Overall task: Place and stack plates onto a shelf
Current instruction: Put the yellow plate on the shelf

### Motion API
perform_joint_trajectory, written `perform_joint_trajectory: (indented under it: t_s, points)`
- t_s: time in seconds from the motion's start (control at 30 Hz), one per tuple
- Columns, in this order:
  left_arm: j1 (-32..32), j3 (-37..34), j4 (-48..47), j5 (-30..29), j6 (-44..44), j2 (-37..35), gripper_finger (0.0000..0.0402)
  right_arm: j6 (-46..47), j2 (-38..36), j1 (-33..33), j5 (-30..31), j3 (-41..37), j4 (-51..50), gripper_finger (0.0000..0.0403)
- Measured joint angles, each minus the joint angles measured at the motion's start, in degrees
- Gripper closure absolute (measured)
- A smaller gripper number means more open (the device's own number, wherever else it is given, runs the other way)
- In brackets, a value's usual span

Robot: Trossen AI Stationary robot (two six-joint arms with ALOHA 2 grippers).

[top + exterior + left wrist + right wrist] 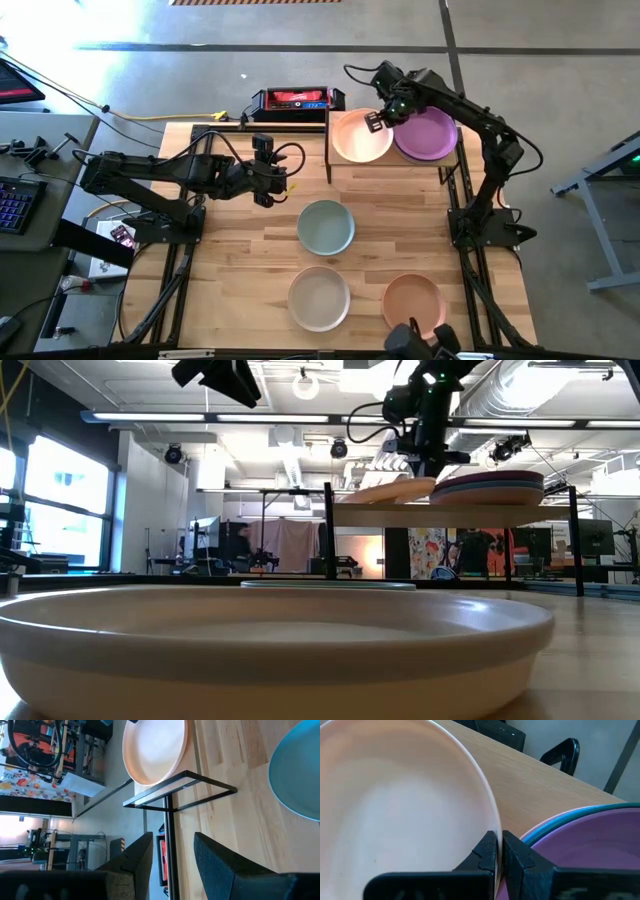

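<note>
- While the right gripper (377,121) pinches the pale pink plate's (358,137) rim, that plate sits tilted on the shelf (392,166), beside the purple-topped stack (427,133).
- Placing step, I'd say; next it should lower flat, then let go.
- Left gripper (264,171) waits, fingers apart, off the shelf's side.

Bright ceiling strip lights (300,420) and a window (60,500) light the room evenly, and glare whitens the floor (60,30) well away from the left pincer (268,186). The cream plate (270,650) nearest the low camera is blurred. Beside the right pincer (499,851), the pale plate (395,815) shows soft shading and no hard shadow.
</note>
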Motion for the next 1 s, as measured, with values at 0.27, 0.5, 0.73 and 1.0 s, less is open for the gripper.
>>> perform_joint_trajectory:
  t_s: [0.27,0.5,0.73,1.0]
  points:
    - [0.0,-0.01,0.02,0.0,0.01,0.0,0.0268,0.05,0.0,0.26,-0.77,-0.04,3.0,0.0403]
    - [0.0,-0.02,0.0,0.0,0.01,-0.02,0.0268,0.22,0.0,0.28,-0.82,-0.04,3.04,0.0403]
    - [0.0,0.0,0.0,0.0,0.01,0.0,0.0268,0.01,1.91,0.68,-1.65,-0.04,2.63,0.0403]
    - [0.0,-0.02,0.01,-0.02,0.0,0.0,0.0268,-0.19,2.56,0.92,-0.18,-0.04,2.47,0.0403]
